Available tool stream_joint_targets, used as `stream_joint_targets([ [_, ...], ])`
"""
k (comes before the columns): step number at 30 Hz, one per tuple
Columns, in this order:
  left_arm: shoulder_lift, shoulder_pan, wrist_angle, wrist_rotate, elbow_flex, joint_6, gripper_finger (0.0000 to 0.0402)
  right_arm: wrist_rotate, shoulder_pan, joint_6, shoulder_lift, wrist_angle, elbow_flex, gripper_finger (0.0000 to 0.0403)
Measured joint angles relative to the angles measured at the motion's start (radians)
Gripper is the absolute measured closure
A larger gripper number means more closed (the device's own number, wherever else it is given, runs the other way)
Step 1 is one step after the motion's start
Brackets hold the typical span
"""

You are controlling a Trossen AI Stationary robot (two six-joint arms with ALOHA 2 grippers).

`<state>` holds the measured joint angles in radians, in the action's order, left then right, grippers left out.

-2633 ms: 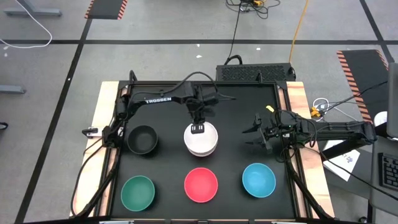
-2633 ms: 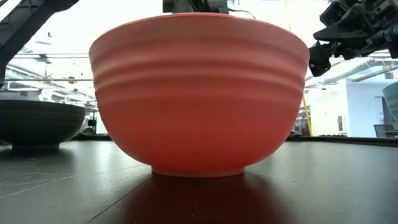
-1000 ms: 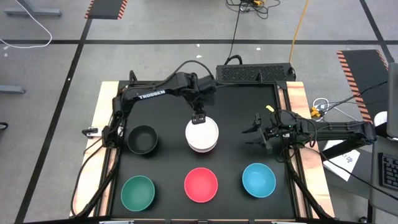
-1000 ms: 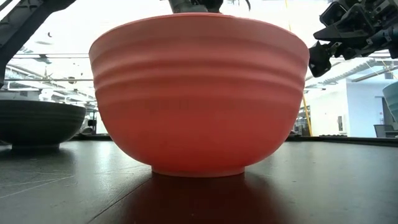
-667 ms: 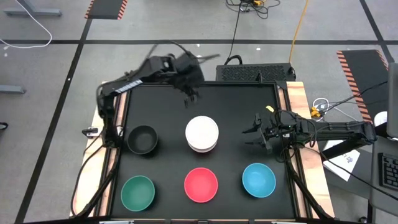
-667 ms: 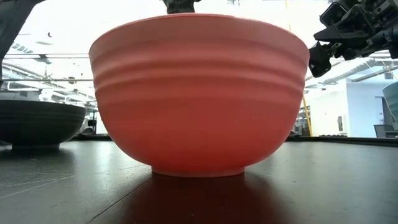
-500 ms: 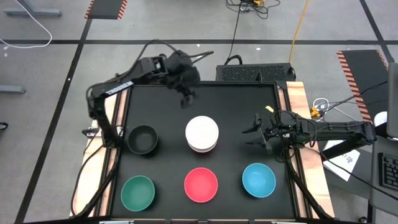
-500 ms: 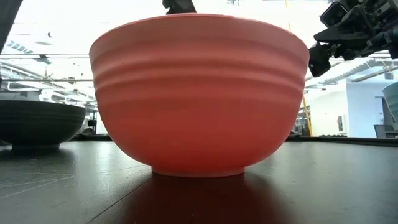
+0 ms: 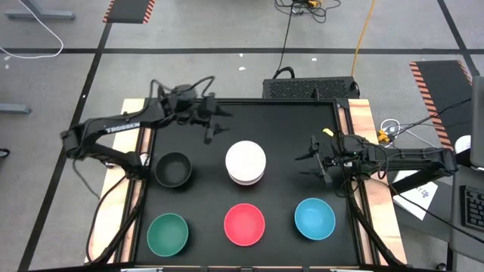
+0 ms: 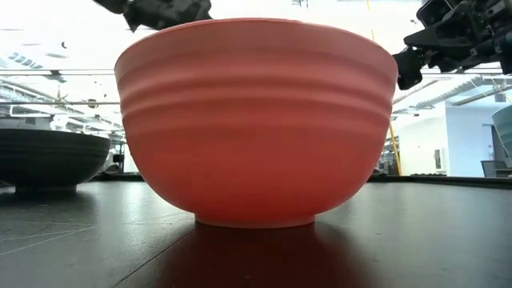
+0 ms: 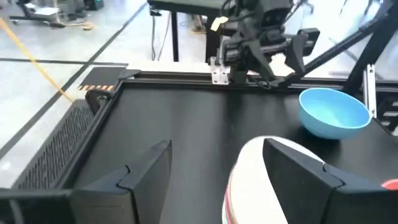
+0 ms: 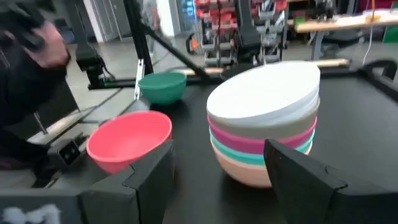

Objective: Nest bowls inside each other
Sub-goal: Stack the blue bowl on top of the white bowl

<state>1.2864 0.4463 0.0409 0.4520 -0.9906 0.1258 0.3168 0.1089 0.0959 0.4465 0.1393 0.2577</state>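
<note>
A nested stack of bowls [image 9: 246, 162] with a white one on top stands on its base at the middle of the black table; the right wrist view shows magenta, teal and pale orange rims [image 12: 264, 140] under the white. Single bowls stand alone: black [image 9: 173, 169], green [image 9: 167, 233], red [image 9: 244, 224], blue [image 9: 314, 218]. My left gripper [image 9: 213, 132] hangs open above the table's far left part, apart from the stack [image 11: 261, 180]. My right gripper [image 9: 305, 165] waits open to the right of the stack, nothing between its fingers.
A black grille box [image 9: 310, 88] lies along the table's far edge. Wooden side rails [image 9: 127, 151] border the black mat. Bare mat lies between the stack and the far edge, and between the near row of bowls.
My left gripper has left the far rim of the white-topped stack, risen and swung toward the table's far left corner, its fingers now open. The stack stays where it was. My right arm has kept still.
</note>
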Motion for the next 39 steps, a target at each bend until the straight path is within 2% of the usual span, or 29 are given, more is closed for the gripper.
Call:
stream_joint_targets([
  [2,-0.064,0.031,-0.061,0.014,0.103,-0.045,0.0147,-0.007,0.0,-0.007,-0.001,0.028,0.0,0.0165],
  [4,-0.112,0.051,-0.075,-0.008,0.17,-0.071,0.0147,-0.056,0.001,-0.03,-0.001,0.037,0.0,0.0165],
  [7,-0.177,0.063,-0.025,-0.011,0.247,-0.032,0.0147,-0.155,0.007,-0.08,0.001,0.035,0.0,0.0165],
  [10,-0.255,0.06,-0.022,-0.021,0.312,0.029,0.0147,-0.179,0.029,-0.1,0.018,0.03,0.0,0.0165],
  [18,-0.482,0.081,-0.054,-0.146,0.517,0.1,0.0147,-0.13,0.091,-0.138,0.042,-0.022,0.0,0.0165],
  [21,-0.554,0.108,-0.075,-0.14,0.582,0.101,0.0147,-0.13,0.113,-0.123,0.027,-0.047,0.004,0.0165],
  [26,-0.65,0.161,-0.083,-0.128,0.681,0.092,0.0147,-0.136,0.155,-0.116,-0.009,-0.187,0.063,0.0165],
  [30,-0.701,0.197,-0.12,-0.094,0.751,0.077,0.0147,-0.134,0.179,-0.107,-0.02,-0.173,0.068,0.0165],
  [32,-0.722,0.209,-0.122,-0.086,0.781,0.075,0.0147,-0.112,0.176,-0.089,-0.02,-0.175,0.066,0.0165],
  [36,-0.758,0.232,-0.12,-0.085,0.83,0.073,0.0147,-0.002,0.127,-0.014,-0.026,-0.165,0.043,0.0165],
  [39,-0.784,0.249,-0.121,-0.084,0.848,0.073,0.0147,-0.003,0.047,-0.003,-0.048,-0.161,0.03,0.0165],
])
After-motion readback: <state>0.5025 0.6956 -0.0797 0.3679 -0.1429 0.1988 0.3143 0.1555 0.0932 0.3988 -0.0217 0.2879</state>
